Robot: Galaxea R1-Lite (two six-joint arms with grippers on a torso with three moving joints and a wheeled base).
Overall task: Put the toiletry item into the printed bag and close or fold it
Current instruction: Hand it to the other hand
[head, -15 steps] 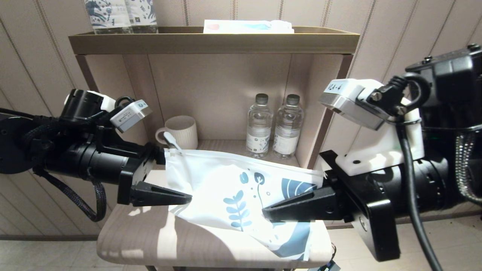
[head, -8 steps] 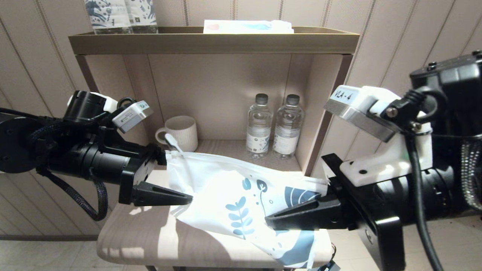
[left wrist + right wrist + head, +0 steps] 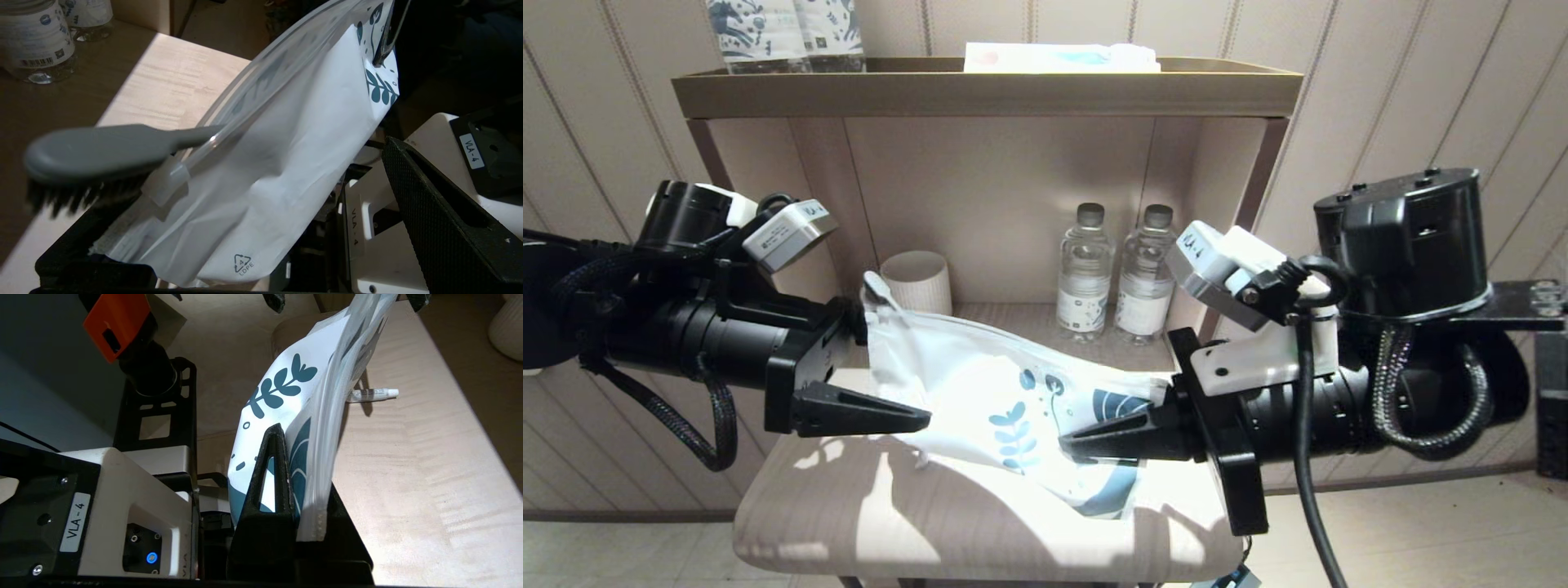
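The printed bag [image 3: 980, 384] hangs stretched between my two grippers above the padded bench [image 3: 849, 523]. Its white zip end is at my left gripper [image 3: 898, 376], whose fingers stand wide apart: the bag's end lies against the far one, and the near finger [image 3: 429, 212] is clear of it. The toothbrush [image 3: 94, 147] pokes its grey head and dark bristles out of that end beside the clear zip tab; its handle runs inside the bag. The head also shows as the toothbrush [image 3: 876, 287] by the mug. My right gripper [image 3: 306, 465] is shut on the teal-printed end.
A ribbed white mug [image 3: 919, 282] and two water bottles [image 3: 1115, 273] stand in the shelf niche behind the bag. Blue-patterned packs [image 3: 784, 33] and a flat box [image 3: 1062, 57] sit on top. A small white-capped tube [image 3: 374, 394] lies on the bench under the bag.
The right gripper moved left, the left one hardly at all, closing the distance between them. The bag's zip end stayed at the left gripper and the bag now sags more.
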